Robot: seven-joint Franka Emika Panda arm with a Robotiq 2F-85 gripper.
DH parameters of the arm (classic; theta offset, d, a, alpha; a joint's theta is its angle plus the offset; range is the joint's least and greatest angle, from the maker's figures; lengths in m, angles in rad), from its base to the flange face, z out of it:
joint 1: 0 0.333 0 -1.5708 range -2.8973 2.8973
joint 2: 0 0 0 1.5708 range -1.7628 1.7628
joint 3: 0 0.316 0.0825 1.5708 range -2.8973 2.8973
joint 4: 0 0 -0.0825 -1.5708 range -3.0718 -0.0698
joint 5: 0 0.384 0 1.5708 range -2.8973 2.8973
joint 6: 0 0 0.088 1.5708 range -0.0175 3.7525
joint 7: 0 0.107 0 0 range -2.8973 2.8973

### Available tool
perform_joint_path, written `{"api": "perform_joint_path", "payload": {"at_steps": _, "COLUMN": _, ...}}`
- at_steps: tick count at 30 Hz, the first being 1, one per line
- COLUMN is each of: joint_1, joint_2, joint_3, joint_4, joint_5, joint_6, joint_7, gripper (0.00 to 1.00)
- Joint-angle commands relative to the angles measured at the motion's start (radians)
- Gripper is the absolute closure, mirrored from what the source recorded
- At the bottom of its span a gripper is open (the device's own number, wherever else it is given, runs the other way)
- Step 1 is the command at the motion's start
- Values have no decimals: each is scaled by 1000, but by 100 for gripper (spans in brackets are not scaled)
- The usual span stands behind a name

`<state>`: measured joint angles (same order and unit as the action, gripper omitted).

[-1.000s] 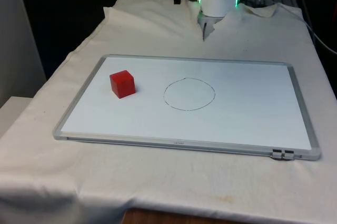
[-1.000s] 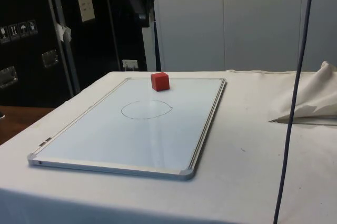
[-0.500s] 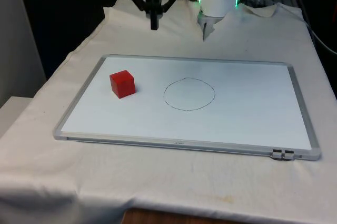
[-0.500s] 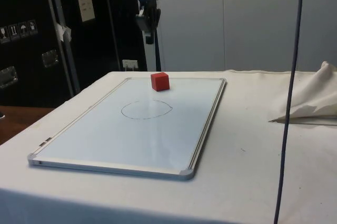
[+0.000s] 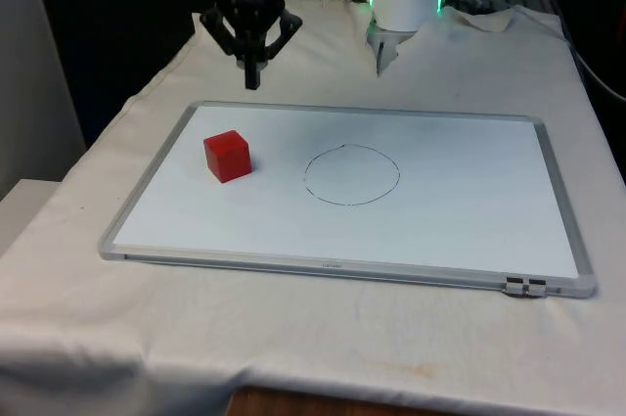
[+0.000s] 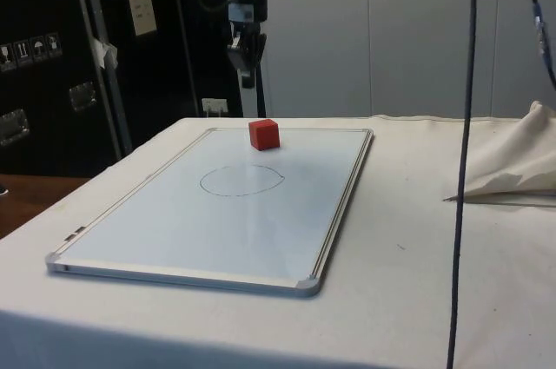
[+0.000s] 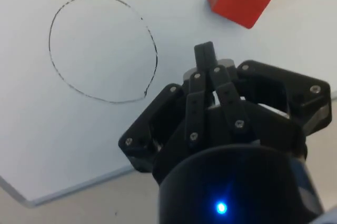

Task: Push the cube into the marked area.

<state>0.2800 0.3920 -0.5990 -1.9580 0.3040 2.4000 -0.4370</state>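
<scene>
The cube [image 5: 227, 156] is a plain, saturated red on every visible face, with no marking on it. The whiteboard [image 5: 469, 210] beneath it is glossy white with a faint bluish cast, framed in pale silver-grey. The marked area [image 5: 351, 174] is a thin dark line drawn as a ring on that white. The end effector [image 5: 253, 80] is matte black. The cloth [image 5: 293, 338] over the counter is off-white, unpatterned, lightly creased.
</scene>
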Motion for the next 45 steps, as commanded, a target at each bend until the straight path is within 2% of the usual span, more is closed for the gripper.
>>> {"api": "perform_joint_path", "payload": {"at_steps": 1, "joint_1": -13, "joint_2": 11, "joint_3": 7, "joint_4": 13, "joint_5": 14, "joint_6": 0, "joint_7": -15, "gripper": 100}}
{"api": "perform_joint_path", "payload": {"at_steps": 5, "joint_1": -19, "joint_2": 72, "joint_3": -13, "joint_4": 67, "joint_5": 46, "joint_6": -2, "joint_7": -46, "gripper": 100}}
{"api": "perform_joint_path", "payload": {"at_steps": 6, "joint_1": -8, "joint_2": 62, "joint_3": -19, "joint_4": 55, "joint_5": 38, "joint_6": 0, "joint_7": -36, "gripper": 100}}
{"api": "perform_joint_path", "payload": {"at_steps": 7, "joint_1": -20, "joint_2": 83, "joint_3": -17, "joint_4": 77, "joint_5": 50, "joint_6": -2, "joint_7": -49, "gripper": 100}}
{"api": "perform_joint_path", "payload": {"at_steps": 13, "joint_1": -30, "joint_2": 151, "joint_3": -38, "joint_4": 135, "joint_5": 62, "joint_6": 6, "joint_7": -67, "gripper": 100}}
{"api": "perform_joint_path", "payload": {"at_steps": 14, "joint_1": -20, "joint_2": 153, "joint_3": -49, "joint_4": 133, "joint_5": 56, "joint_6": 1, "joint_7": -58, "gripper": 100}}
{"api": "perform_joint_path", "payload": {"at_steps": 15, "joint_1": -33, "joint_2": 169, "joint_3": -45, "joint_4": 148, "joint_5": 65, "joint_6": 9, "joint_7": -71, "gripper": 100}}
{"api": "perform_joint_path", "payload": {"at_steps": 21, "joint_1": -40, "joint_2": 218, "joint_3": -66, "joint_4": 184, "joint_5": 72, "joint_6": 16, "joint_7": -86, "gripper": 100}}
{"api": "perform_joint_path", "payload": {"at_steps": 22, "joint_1": -31, "joint_2": 214, "joint_3": -73, "joint_4": 179, "joint_5": 67, "joint_6": 11, "joint_7": -78, "gripper": 100}}
{"api": "perform_joint_path", "payload": {"at_steps": 23, "joint_1": -43, "joint_2": 234, "joint_3": -73, "joint_4": 195, "joint_5": 71, "joint_6": 21, "joint_7": -90, "gripper": 100}}
{"api": "perform_joint_path", "payload": {"at_steps": 28, "joint_1": -52, "joint_2": 278, "joint_3": -92, "joint_4": 225, "joint_5": 71, "joint_6": 33, "joint_7": -101, "gripper": 100}}
{"api": "perform_joint_path", "payload": {"at_steps": 29, "joint_1": -54, "joint_2": 285, "joint_3": -95, "joint_4": 230, "joint_5": 70, "joint_6": 35, "joint_7": -103, "gripper": 100}}
{"api": "perform_joint_path", "payload": {"at_steps": 30, "joint_1": -45, "joint_2": 282, "joint_3": -102, "joint_4": 224, "joint_5": 67, "joint_6": 30, "joint_7": -95, "gripper": 100}}
{"api": "perform_joint_path", "payload": {"at_steps": 31, "joint_1": -56, "joint_2": 293, "joint_3": -98, "joint_4": 234, "joint_5": 70, "joint_6": 36, "joint_7": -104, "gripper": 100}}
{"api": "perform_joint_path", "payload": {"at_steps": 39, "joint_1": -60, "joint_2": 355, "joint_3": -126, "joint_4": 261, "joint_5": 67, "joint_6": 44, "joint_7": -132, "gripper": 100}}
{"api": "perform_joint_path", "payload": {"at_steps": 40, "joint_1": -52, "joint_2": 346, "joint_3": -131, "joint_4": 255, "joint_5": 67, "joint_6": 37, "joint_7": -124, "gripper": 100}}
{"api": "perform_joint_path", "payload": {"at_steps": 41, "joint_1": -60, "joint_2": 360, "joint_3": -127, "joint_4": 260, "joint_5": 68, "joint_6": 45, "joint_7": -137, "gripper": 100}}
{"api": "perform_joint_path", "payload": {"at_steps": 45, "joint_1": -60, "joint_2": 382, "joint_3": -127, "joint_4": 251, "joint_5": 72, "joint_6": 51, "joint_7": -157, "gripper": 100}}
